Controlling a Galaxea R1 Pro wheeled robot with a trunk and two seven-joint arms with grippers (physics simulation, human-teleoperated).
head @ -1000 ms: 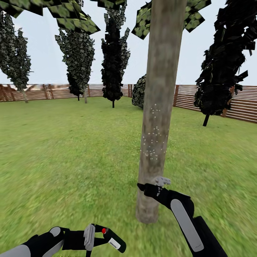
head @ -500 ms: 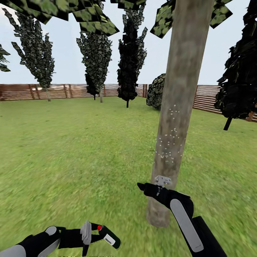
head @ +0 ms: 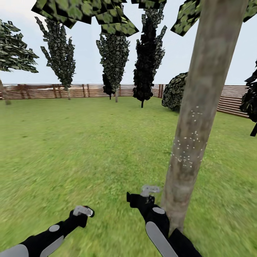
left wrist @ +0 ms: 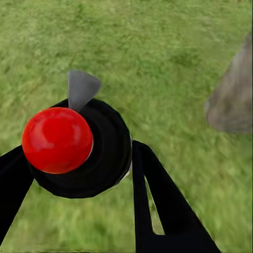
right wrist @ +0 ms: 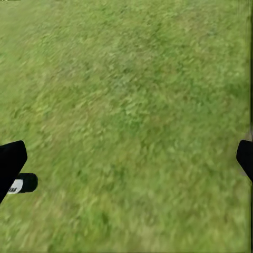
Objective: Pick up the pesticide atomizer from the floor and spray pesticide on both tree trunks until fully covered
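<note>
gripping atomizer (left wrist: pixel 79 150), its body partly hidden.

A green lawn (head: pixel 71 142) stretches to a brown slatted fence (head: pixel 46 91); dark narrow trees (head: pixel 148 57) stand along it under pale sky (head: pixel 85 67).

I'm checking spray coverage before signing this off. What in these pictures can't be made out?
- Tree trunk: its far side faces away in the head view; white specks show on the near face alone.
- Trunk base: partly behind the right arm.
- Atomizer: seen end-on in the left wrist view, body partly hidden behind its red cap.
- Second tree's trunk: cannot identify it.
</note>
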